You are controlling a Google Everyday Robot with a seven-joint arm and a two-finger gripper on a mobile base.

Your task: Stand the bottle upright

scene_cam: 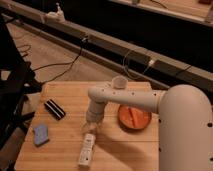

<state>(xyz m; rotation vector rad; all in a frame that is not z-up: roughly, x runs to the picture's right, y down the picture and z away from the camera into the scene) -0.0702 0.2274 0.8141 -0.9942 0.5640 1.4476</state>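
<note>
— What was the work surface?

— A pale wooden table (65, 95) on a brownish floor. Behind it a long dark ledge (165, 62) ran across the room, and cables (65, 62) trailed over the floor on the far-left side.

— And the bottle?

— The bottle (86, 150) lay on its side near the table's front edge, its length pointing roughly toward that edge. The gripper (92, 129) hung at its far end, on a white arm (130, 97) that reached in from the right. The gripper was open, but I could not tell whether it touched the bottle.

— What stood around it?

— An orange dish (134, 116) sat just right of the gripper. A white cup (118, 81) stood behind the arm, near the back edge. A black striped block (54, 109) lay to the left, and a blue-grey pad (40, 134) sat closer to the front-left corner, both well apart from the bottle.

— Where was there open room?

— Bare wood lay between the bottle and the pad and across the back-left part of the table. A dark frame (12, 90) crowded the left edge.
</note>
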